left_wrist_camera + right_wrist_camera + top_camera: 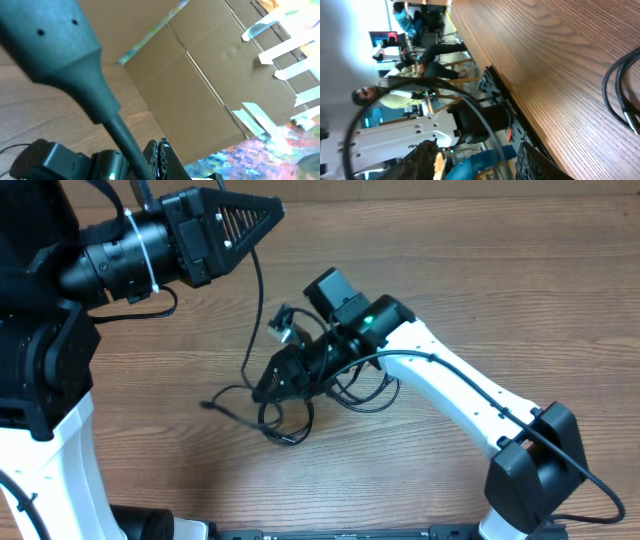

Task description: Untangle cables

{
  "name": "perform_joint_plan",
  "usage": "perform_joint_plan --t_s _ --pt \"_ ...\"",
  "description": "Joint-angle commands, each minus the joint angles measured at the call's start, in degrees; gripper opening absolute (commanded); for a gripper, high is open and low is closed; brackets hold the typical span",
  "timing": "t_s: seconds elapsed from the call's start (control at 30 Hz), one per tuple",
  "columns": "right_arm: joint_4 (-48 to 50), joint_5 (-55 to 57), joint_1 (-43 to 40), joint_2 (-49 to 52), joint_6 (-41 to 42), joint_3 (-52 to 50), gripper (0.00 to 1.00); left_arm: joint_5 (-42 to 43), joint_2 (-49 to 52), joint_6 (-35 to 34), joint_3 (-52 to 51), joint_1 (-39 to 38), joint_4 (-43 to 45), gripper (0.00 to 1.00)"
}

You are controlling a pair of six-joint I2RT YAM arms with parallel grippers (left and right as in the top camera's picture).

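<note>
The left arm reached in from 9 o'clock of the overhead view, its black forearm level and the left gripper held high at 11 o'clock, a tapered wedge pointing toward 3 o'clock. Its jaws were clenched on a raised cable, a thin black cord that dropped from the tip toward 6 o'clock and bowed slightly on its way into the heap. In the left wrist view the cord's thick, matte moulded end narrowed to a slim stem that ran down between the closed ribbed fingers, with a brown cardboard box behind. The right arm, smooth white shells with black joints, rose from 5 o'clock and stretched toward 10 o'clock, bent low at the wrist, so that the right gripper sat in the tangle. Its jaws stood apart, the rough-textured fingers either side of a blurred cord loop; whether they pinched it I cannot tell. The cables lay bunched just at 7 o'clock of the centre on the wood-grained desk, glossy thin loops curling all ways, the heap's long axis running from 8 to 2 o'clock. A silver-tipped plug lay at the 6 o'clock edge of the heap.
</note>
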Motion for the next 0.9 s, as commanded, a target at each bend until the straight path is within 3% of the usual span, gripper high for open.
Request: perform_joint_plan --t_s 0.0,0.3,0.5,0.87 --pt "0.3 -3.6 1.0 0.1 -0.4 0.3 0.52 1.7 0.0 -1.7 0.0 -0.4 1.1 0.04" --pt "-1.5 -3.5 6.0 0.1 -0.7 0.3 0.52 1.2 0.2 -1.6 0.0 -0.4 7.0 0.04" --pt "-4.4 6.1 8.0 0.1 -0.2 0.3 0.51 1.2 0.2 -2.5 0.0 -0.4 8.4 0.04" --pt "-6.0 9.5 9.7 0.1 0.0 0.3 0.51 2.6 0.2 -8.7 0.1 -0.4 17.6 0.04"
